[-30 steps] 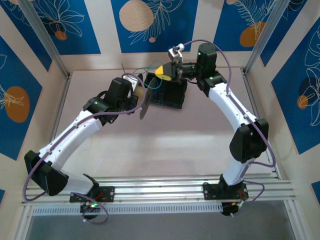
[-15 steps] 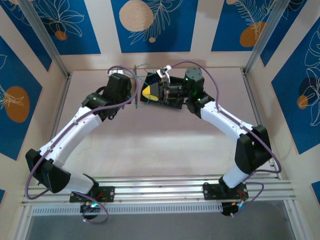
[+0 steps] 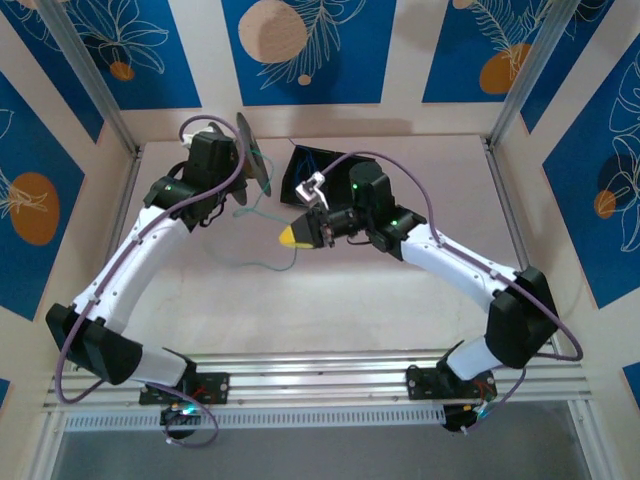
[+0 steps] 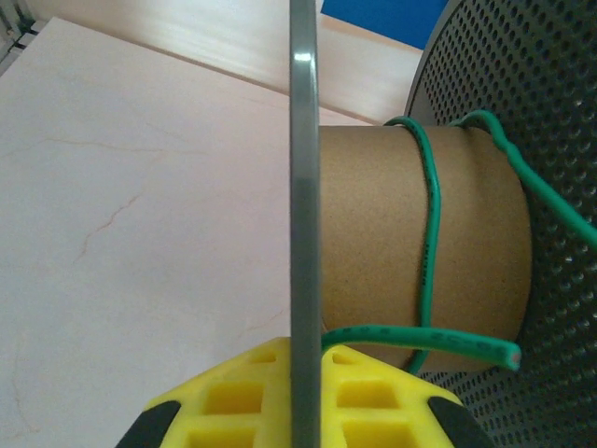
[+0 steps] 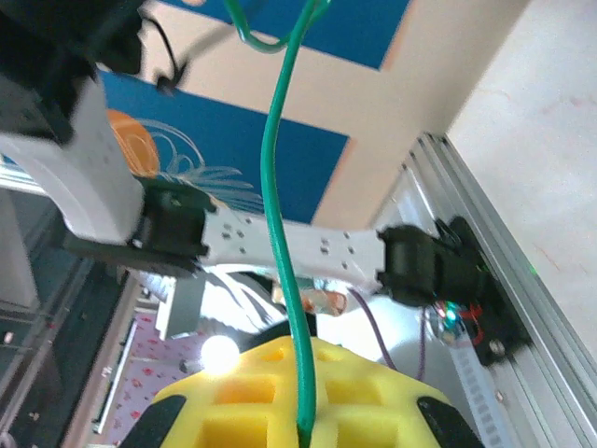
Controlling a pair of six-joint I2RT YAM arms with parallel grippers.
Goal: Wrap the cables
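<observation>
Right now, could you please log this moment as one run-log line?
left gripper: shut on grey spool flange | right gripper: shut on thin green cable | cable: looped round brown cardboard core

The green cable (image 5: 277, 187) runs off the top edge above the right claw (image 5: 303, 397), itself cut by the bottom edge. Ahead of the left claw (image 4: 303, 401), the spool (image 4: 373, 233) is cropped top and right, its core hiding part of the cable's loop. Beyond the right claw, that arm partly covers the black tray (image 3: 298, 170).
</observation>
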